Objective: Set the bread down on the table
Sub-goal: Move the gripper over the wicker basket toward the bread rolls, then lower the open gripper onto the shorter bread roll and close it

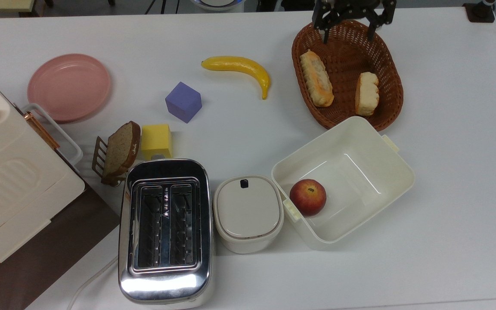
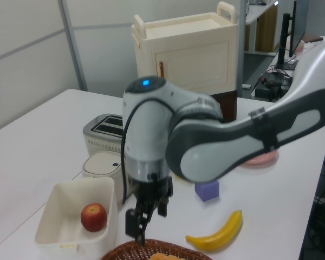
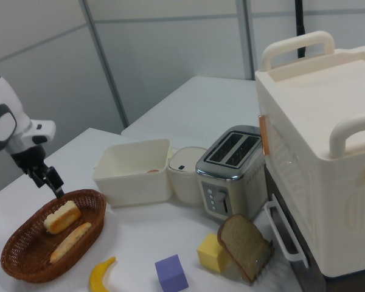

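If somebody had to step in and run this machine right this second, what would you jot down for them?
End effector: open, holding nothing, above the top view's upper end of the wicker basket.
The bread: the longer golden roll, lying in the basket on the top view's right, untouched. A short pale piece lies beside it, apart; not the target.
The table: bare white surface on the top view's right of the basket looks like a fair drop spot.
Done: the arm is over the basket.
Left: descend, grip the longer roll, lift it out, set it on the table.
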Motion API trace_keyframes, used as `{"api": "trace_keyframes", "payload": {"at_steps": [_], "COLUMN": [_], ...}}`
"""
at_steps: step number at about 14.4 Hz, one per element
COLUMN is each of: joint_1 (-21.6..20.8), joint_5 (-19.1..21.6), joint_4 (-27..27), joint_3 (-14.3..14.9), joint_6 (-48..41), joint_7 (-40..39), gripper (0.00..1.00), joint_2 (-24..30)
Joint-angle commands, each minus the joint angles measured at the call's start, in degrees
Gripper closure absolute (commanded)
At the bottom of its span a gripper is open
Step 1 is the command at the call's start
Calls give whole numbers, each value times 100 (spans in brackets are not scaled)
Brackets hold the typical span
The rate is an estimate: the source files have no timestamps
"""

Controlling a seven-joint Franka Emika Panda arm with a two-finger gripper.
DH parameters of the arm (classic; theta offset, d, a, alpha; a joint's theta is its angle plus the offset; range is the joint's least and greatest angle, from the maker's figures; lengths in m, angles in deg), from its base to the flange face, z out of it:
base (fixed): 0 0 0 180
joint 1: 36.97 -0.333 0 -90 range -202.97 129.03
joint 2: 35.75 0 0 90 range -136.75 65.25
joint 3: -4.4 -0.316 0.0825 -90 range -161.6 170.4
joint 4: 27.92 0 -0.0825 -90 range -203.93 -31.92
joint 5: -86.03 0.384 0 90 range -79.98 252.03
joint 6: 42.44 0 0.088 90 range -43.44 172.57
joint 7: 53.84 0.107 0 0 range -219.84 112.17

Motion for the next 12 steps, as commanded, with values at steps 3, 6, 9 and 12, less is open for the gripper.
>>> {"api": "trace_keyframes", "payload": {"at_steps": [3, 6, 9, 12], "joint_1": [-202, -202, -202, -228], "joint_5": [-28, -72, -124, -125], "joint_4": [-274, -520, -574, -582], "joint_3": [81, 81, 81, 73], "joint_6": [256, 238, 256, 491], "joint_7": [848, 1454, 1578, 1692], "gripper": [0, 0, 0, 0], "joint_2": [-236, -244, -244, -306]}}
